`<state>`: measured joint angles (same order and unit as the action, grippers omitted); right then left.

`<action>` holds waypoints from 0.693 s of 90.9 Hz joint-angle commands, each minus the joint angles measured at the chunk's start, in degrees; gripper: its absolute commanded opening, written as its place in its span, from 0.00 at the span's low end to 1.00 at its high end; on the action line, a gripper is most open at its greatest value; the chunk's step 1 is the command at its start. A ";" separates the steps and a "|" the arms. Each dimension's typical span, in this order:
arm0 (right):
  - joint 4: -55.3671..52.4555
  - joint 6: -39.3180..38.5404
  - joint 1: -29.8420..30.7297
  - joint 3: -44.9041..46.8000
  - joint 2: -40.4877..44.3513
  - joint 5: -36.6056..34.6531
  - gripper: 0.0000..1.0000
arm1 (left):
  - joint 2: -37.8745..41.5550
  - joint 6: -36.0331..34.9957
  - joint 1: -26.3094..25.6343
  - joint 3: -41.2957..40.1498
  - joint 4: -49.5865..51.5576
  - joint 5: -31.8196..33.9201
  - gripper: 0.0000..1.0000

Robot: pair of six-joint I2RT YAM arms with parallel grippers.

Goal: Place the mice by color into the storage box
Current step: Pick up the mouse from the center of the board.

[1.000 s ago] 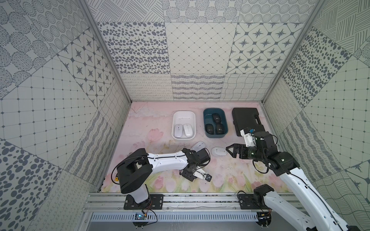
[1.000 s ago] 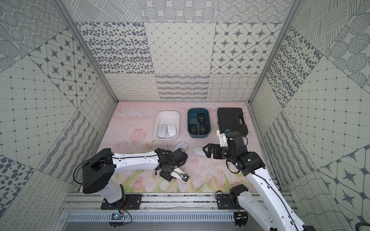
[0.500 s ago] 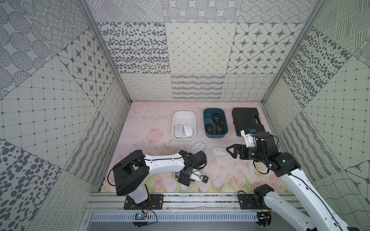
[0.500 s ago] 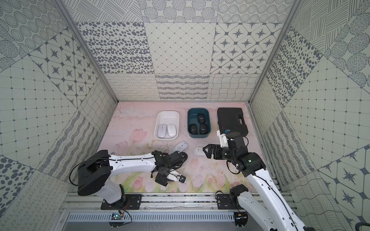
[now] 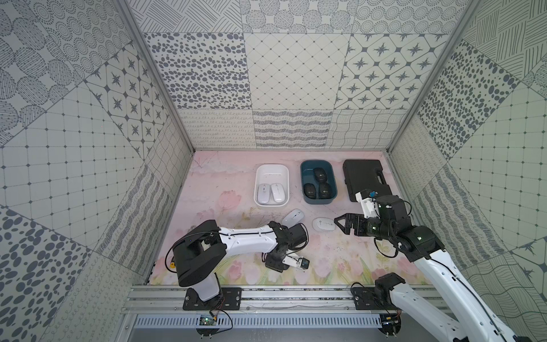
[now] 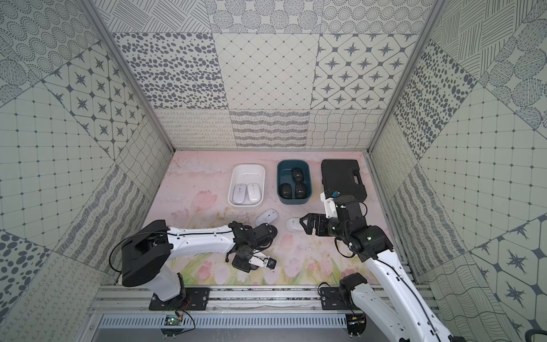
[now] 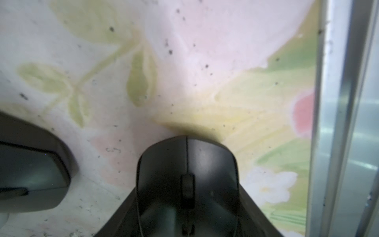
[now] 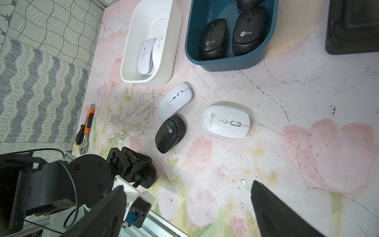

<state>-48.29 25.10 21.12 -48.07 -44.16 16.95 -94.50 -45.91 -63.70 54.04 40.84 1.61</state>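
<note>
My left gripper [image 5: 275,263] points down near the table's front edge and is shut on a black mouse [image 7: 186,174], its fingers [image 7: 123,213] pressed to both sides. My right gripper [image 5: 340,226] hovers open and empty beside a loose white mouse [image 5: 324,224]. A second white mouse [image 8: 175,100] lies touching a loose black mouse [image 8: 170,133], which the left arm mostly hides in both top views. The white tub [image 5: 271,174] holds two white mice [image 5: 263,193]. Three black mice [image 5: 320,174] lie in the teal tub [image 5: 319,202].
A black hard case [image 5: 362,174] lies at the back right, behind the right arm. An orange-handled screwdriver and a wrench [image 8: 86,127] lie at the table's left edge. The metal front rail [image 7: 338,123] runs close by the left gripper. Patterned walls close in three sides.
The left gripper has shifted a little to the left along the front edge, and its jaws have closed in on the black mouse. The right arm has not moved.
</note>
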 commanded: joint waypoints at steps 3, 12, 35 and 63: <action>2.59 0.79 -0.29 -0.04 1.09 0.38 0.99 | -0.07 5.94 -0.08 2.45 -1.73 2.95 0.46; 3.06 1.22 -0.30 0.02 1.03 0.09 0.99 | 0.77 9.94 -0.04 4.21 -0.76 3.32 0.45; 2.59 4.12 -0.38 -2.10 0.57 -3.69 0.99 | 3.95 25.42 0.95 10.05 3.89 1.81 0.44; 1.80 6.31 -0.73 -6.26 0.84 -6.31 0.99 | 2.56 42.93 5.36 22.47 12.70 -2.85 0.38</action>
<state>-47.79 30.06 20.73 -52.03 -44.16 12.67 -90.59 -19.49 -60.75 68.97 45.52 2.44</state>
